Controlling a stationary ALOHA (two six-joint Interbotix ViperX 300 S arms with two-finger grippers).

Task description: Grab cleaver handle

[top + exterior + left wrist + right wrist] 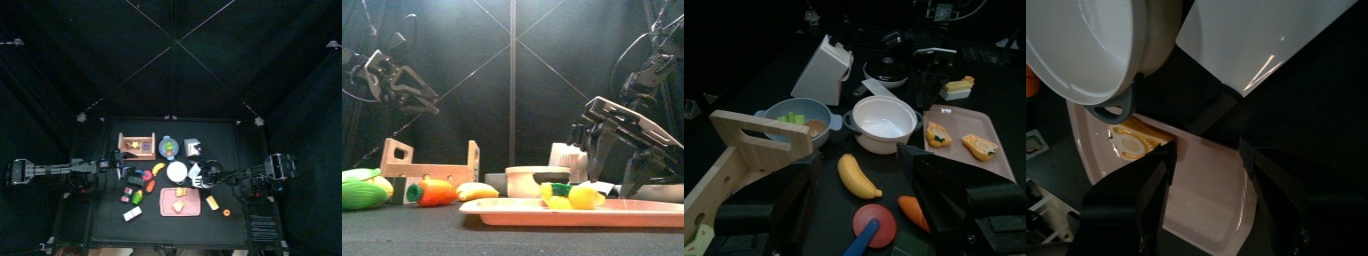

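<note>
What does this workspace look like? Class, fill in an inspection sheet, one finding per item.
Surface: black table, crowded in the middle.
Job's things: cleaver handle cannot be made out; a whitish slab, possibly its blade, stands tilted.
Clutter: wooden rack, bowl, white pot, banana, pink tray with food pieces.
Grippers: left pincer open, raised; right pincer open, behind the tray, beside the pot.
Cables: black loops along the arms.
Surroundings: black curtains.

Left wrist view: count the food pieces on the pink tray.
2. One orange-yellow piece lies at the pink tray's edge nearest the white pot; a second piece lies beside it, farther from the pot. The tray's near corner is hidden, so more may be there.
</note>
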